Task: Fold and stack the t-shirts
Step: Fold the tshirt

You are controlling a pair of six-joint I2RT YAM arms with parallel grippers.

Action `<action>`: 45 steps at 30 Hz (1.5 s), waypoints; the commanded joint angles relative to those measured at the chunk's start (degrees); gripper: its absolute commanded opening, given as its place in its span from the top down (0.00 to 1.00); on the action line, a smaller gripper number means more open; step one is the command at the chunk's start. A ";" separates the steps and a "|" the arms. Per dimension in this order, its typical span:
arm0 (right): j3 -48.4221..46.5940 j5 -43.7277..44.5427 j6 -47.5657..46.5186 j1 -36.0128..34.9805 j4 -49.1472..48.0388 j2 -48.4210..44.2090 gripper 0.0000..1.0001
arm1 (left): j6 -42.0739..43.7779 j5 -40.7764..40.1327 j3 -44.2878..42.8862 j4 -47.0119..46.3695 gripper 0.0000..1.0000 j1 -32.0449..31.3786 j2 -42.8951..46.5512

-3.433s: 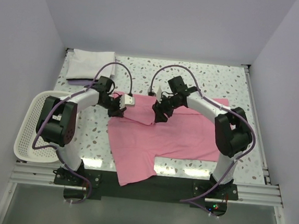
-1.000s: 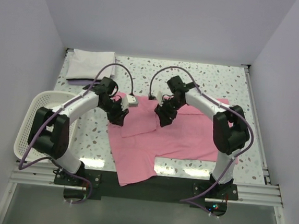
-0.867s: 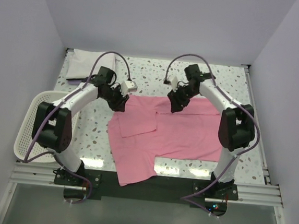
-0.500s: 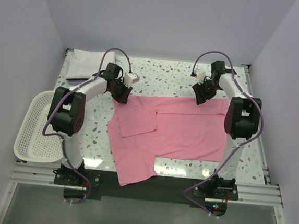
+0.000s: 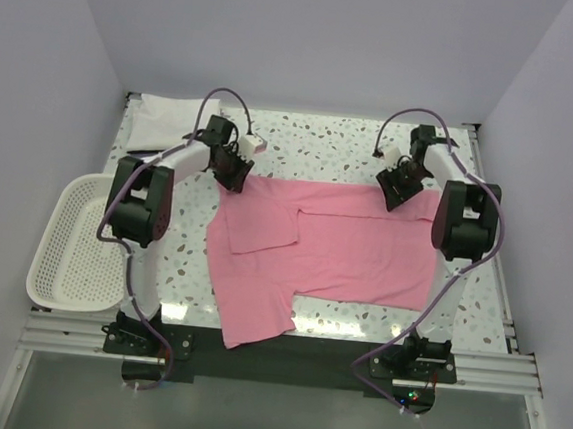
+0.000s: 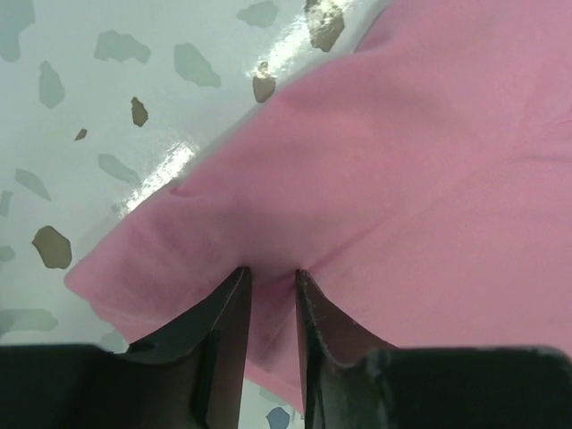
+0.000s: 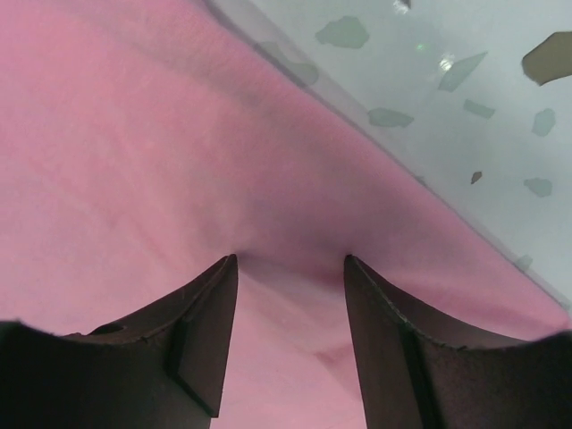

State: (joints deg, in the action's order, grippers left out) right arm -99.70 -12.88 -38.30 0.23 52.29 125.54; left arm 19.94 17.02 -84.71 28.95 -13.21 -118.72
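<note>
Left jaws, slightly open, are just over the pink t-shirt (image 5: pixel 344 245); right jaws straddle it wider, grip unclear.

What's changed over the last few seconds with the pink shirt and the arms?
The left gripper moved a little toward the far side and the right gripper rightward, spreading the pink t-shirt flat along its far edge. Left jaws are parted over the cloth; right jaws straddle it, grip unclear. The white folded t-shirt and basket stayed put.
</note>
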 commanded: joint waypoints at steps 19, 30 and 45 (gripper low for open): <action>5.92 5.06 -23.48 9.62 5.72 -10.66 0.50 | 7.92 5.13 -8.28 1.02 0.59 -18.95 -0.46; 11.37 9.01 -22.78 9.00 -5.17 -10.05 0.52 | 7.74 4.87 -8.46 1.46 0.58 -19.13 -1.78; 13.57 10.69 -23.83 8.38 -7.73 -11.72 0.72 | 7.12 3.81 -10.74 2.52 0.59 -19.92 -4.16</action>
State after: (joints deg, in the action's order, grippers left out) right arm -86.48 -3.22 -60.82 8.71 45.74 117.51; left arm 27.16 20.49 -92.71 31.09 -32.71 -122.91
